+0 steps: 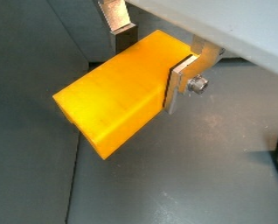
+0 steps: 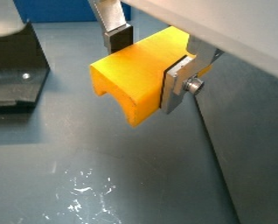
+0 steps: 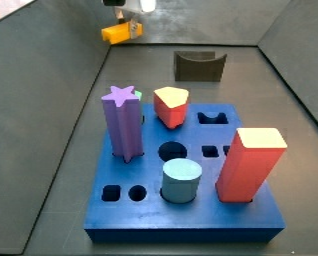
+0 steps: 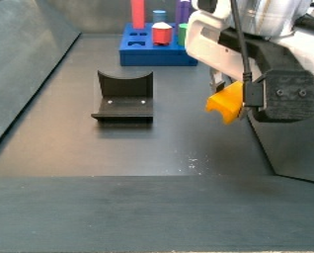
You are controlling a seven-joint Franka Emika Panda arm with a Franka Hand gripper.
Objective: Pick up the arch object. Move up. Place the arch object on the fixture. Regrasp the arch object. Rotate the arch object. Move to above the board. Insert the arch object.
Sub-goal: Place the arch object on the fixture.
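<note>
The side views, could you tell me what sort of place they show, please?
Probably a lab test cell for robot peg insertion: grey walled floor, a blue board bearing pegs, a fixture, and the gripper holding the arch object aloft.

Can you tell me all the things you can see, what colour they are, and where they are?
arch object: one, yellow-orange, held in the air between the gripper fingers, off the floor.
fixture: one, dark grey, on the floor beyond the board in a side view, nothing on it.
board: one, blue, flat on the floor, with shaped holes.
star peg: one, purple, tall, standing in the board.
rounded-triangle peg: one, red with yellow top, standing in the board.
round peg: one, light blue, standing in the board.
square peg: one, red with pale yellow top, tall, standing in the board.
gripper: one, silver fingers, closed on the arch object, up above the floor away from the board.
</note>
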